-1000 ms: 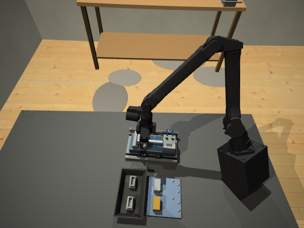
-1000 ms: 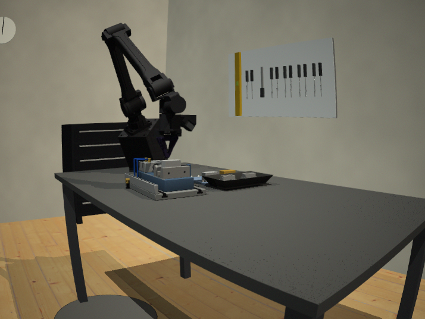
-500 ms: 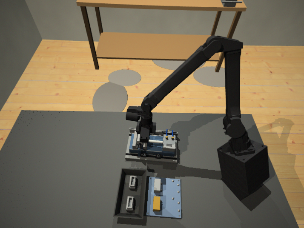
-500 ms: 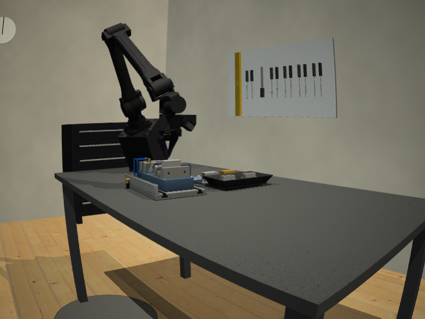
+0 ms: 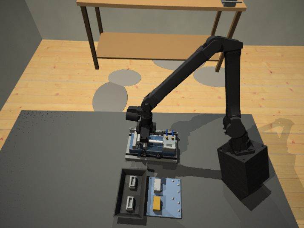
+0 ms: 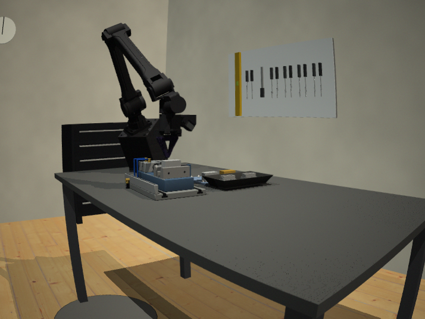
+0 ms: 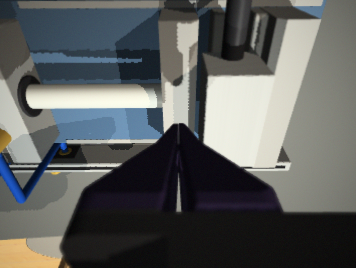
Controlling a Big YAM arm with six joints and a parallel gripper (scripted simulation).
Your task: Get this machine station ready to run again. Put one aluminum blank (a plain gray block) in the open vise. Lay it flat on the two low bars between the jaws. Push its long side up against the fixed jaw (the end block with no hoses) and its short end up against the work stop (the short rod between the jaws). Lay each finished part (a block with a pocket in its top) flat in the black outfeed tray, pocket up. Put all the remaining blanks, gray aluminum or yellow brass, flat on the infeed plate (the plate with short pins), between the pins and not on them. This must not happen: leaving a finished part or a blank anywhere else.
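Gripper (image 5: 139, 155) (image 6: 168, 157) (image 7: 178, 133) pressed together w/ nothing between, over vise (image 5: 157, 148) (image 6: 177, 184) (image 7: 95, 117), mid-frame in top view. Finished pts (image 5: 132, 182) (image 5: 130, 203) in tray (image 5: 118, 196) (image 6: 240, 183), lower ctr.

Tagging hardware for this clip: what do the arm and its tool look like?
The arm is matte black, with long smooth links and rounded, barrel-like joints. I see no cables or sleeve on it, and no readable markings. The tool has dark, purplish-black fingers that taper to narrow tips, below a black body.
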